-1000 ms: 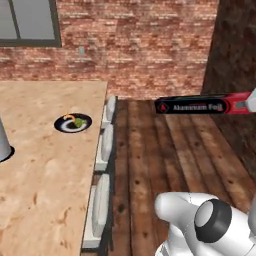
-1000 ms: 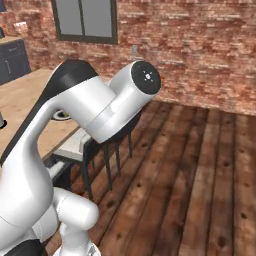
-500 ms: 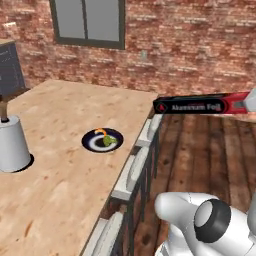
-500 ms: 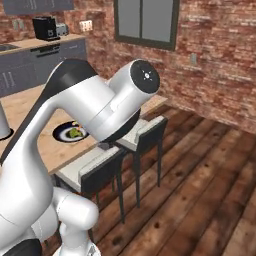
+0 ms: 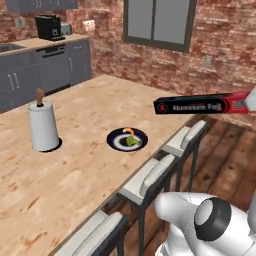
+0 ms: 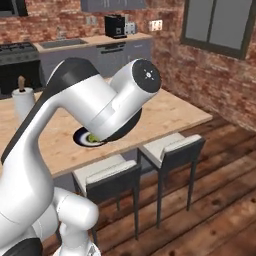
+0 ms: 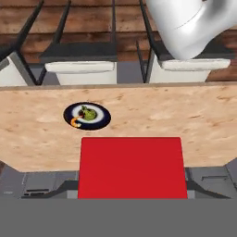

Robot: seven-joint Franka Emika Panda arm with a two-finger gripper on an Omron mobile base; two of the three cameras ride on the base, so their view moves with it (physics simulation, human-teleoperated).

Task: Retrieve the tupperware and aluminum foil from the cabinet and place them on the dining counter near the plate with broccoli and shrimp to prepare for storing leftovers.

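The aluminum foil [image 5: 197, 106], a long black box with a red end, hangs level in the air above the stools beside the dining counter [image 5: 75, 170]. My gripper [image 5: 249, 101] is shut on its right end at the picture's edge. In the hand view the red end of the aluminum foil [image 7: 132, 166] covers my fingertips, with the dining counter [image 7: 185, 120] below it. The plate with broccoli and shrimp [image 5: 127, 139] sits near the counter's stool side, also seen as the plate [image 7: 87, 115] and the plate [image 6: 85, 137] behind my arm. The tupperware and the cabinet are out of view.
A white paper-towel roll [image 5: 42, 127] stands on the counter left of the plate. Stools [image 5: 187, 137] line the counter's near edge over a wooden floor. Grey kitchen units with a coffee machine [image 5: 50, 27] and a brick wall with a window lie beyond.
The whole scene has swung as the base moved: the counter, plate and paper-towel roll now sit larger and more central. The foil box stays held the same way.
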